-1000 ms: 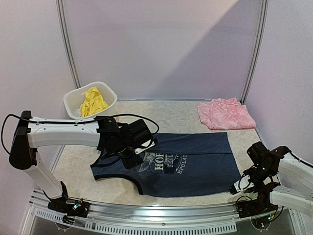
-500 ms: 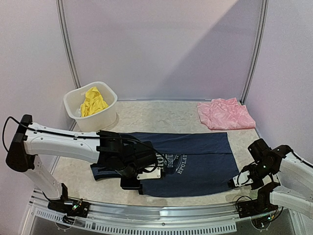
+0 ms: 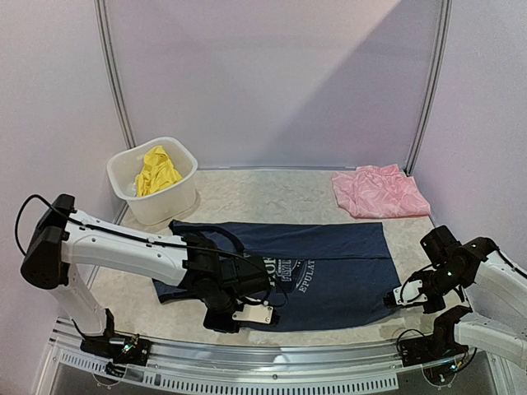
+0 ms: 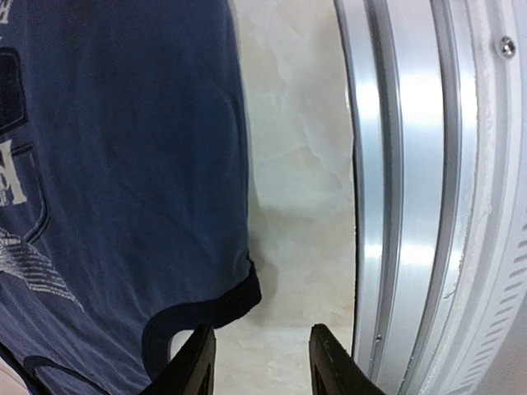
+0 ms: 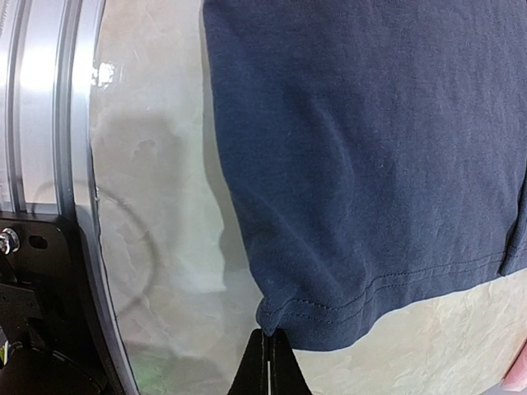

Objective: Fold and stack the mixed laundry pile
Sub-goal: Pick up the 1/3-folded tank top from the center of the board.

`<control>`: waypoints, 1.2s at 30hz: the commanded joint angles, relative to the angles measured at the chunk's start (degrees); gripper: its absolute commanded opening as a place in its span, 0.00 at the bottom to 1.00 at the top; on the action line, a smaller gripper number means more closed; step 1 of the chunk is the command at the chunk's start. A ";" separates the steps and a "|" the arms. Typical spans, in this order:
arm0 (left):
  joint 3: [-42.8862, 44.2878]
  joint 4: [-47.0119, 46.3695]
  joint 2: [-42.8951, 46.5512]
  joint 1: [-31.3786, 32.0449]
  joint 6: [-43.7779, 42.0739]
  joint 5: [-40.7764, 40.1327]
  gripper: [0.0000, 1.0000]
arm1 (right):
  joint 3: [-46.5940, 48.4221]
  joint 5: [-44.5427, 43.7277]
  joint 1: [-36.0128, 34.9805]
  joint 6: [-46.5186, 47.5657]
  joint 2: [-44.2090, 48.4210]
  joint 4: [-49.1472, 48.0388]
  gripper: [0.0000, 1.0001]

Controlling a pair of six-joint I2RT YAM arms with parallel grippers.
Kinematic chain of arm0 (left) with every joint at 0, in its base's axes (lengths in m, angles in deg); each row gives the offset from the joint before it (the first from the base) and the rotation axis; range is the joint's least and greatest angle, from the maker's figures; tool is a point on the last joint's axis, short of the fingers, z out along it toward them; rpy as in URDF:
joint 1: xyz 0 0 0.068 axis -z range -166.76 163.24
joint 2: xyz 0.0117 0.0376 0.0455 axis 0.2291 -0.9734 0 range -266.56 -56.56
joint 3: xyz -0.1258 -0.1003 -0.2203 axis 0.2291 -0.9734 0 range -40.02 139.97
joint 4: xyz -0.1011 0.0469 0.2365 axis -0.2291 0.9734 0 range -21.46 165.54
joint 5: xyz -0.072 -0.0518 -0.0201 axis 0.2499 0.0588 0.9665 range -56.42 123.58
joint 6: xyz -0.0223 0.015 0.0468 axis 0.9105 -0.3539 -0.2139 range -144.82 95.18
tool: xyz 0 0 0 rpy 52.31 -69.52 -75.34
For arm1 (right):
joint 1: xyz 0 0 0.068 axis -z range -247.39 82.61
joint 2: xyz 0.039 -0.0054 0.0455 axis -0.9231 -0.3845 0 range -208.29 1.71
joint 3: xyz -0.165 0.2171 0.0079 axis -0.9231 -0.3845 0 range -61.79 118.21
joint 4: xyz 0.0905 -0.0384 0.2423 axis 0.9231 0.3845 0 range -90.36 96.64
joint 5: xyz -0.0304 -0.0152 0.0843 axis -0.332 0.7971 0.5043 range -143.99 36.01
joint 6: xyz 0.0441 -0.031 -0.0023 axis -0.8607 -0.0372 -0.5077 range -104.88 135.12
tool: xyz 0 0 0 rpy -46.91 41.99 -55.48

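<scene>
The navy top (image 3: 329,255) with pale print lies spread flat in the middle of the table. My left gripper (image 3: 240,316) is open at its near left corner. In the left wrist view the gripper (image 4: 262,364) hovers over bare table just beside the dark-trimmed underarm corner (image 4: 210,309). My right gripper (image 3: 394,299) is at the top's near right corner. In the right wrist view the gripper (image 5: 270,339) is shut, pinching the hem corner (image 5: 284,311). The pink ruffled piece (image 3: 380,191) lies at the far right. The yellow piece (image 3: 156,169) sits in the tub.
A white plastic tub (image 3: 183,191) stands at the far left. A metal rail (image 3: 272,354) runs along the table's near edge, close to both grippers; it shows in the left wrist view (image 4: 412,197) and the right wrist view (image 5: 41,99). Walls enclose the back and sides.
My left arm has swung from over the top's printed area toward the near edge, to the top's near left corner. My right gripper has shifted slightly at the hem corner.
</scene>
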 commanded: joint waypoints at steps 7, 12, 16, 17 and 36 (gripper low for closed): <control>1.30 -3.01 -6.13 0.90 -0.52 2.03 0.36 | 1.88 0.88 -0.40 -1.51 -0.45 0.90 0.00; 1.05 -3.42 -7.75 1.42 -0.61 -2.21 0.37 | 1.81 0.99 -0.35 -1.88 -0.41 1.15 0.00; 0.37 -3.87 -9.06 2.19 -0.89 -4.08 0.36 | 1.56 0.94 -0.40 -2.00 -0.45 1.26 0.00; 0.40 -3.75 -9.60 2.49 -0.95 -4.81 0.34 | 1.54 0.94 -0.40 -2.05 -0.46 1.26 0.00; 2.17 -1.59 -2.35 -4.87 -1.27 -14.17 0.00 | 13.78 4.03 -0.11 -8.25 -5.41 3.28 0.00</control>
